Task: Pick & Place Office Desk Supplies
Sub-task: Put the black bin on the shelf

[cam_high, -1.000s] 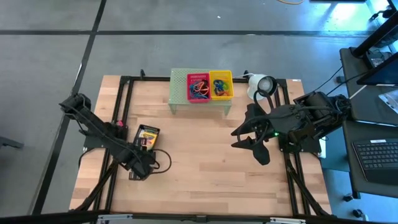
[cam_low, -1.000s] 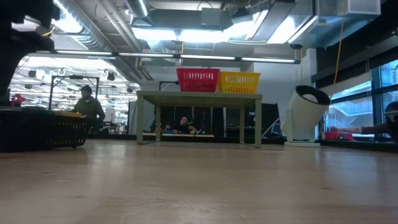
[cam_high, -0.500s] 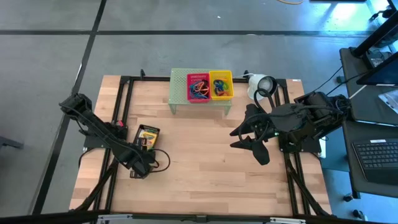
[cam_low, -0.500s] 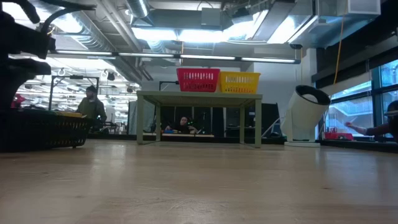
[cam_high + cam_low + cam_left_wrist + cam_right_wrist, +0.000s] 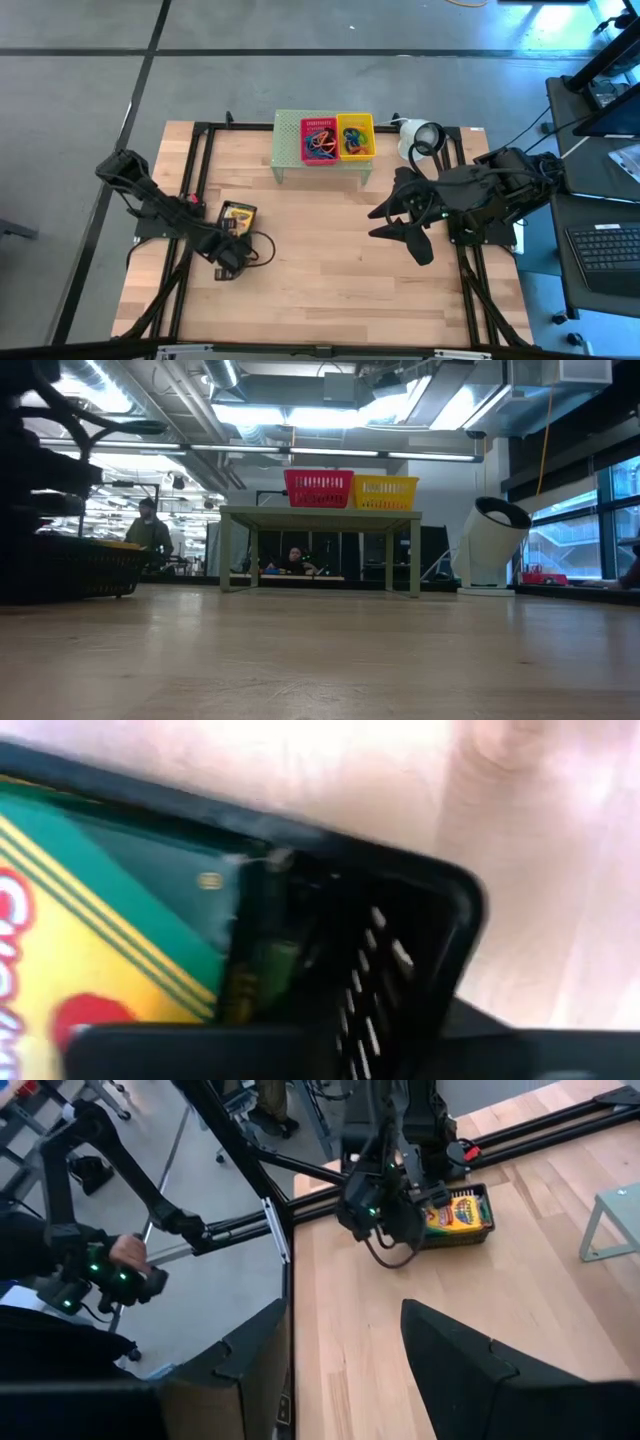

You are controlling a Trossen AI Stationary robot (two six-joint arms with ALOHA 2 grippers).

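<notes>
A yellow-and-green crayon box (image 5: 238, 215) lies in a black mesh tray (image 5: 400, 960) near the table's left edge. In the left wrist view the crayon box (image 5: 90, 950) shows at the lower left from very close. My left gripper (image 5: 228, 256) points down over the tray's near end. The right wrist view shows it (image 5: 385, 1215) low beside the crayon box (image 5: 458, 1210). Whether it touches anything is hidden. My right gripper (image 5: 393, 220) hangs open, high above the table's right half, with nothing between its fingers.
A pale green mesh stand (image 5: 320, 165) at the table's far edge carries a red basket (image 5: 318, 140) and a yellow basket (image 5: 355, 137) with coloured loops inside. A white round device (image 5: 420, 137) stands to its right. A person (image 5: 60, 1270) stands beyond the table's left side.
My left gripper has gone down toward the near end of the black tray, still pointing down. The tray and the crayon box have stayed in place.
</notes>
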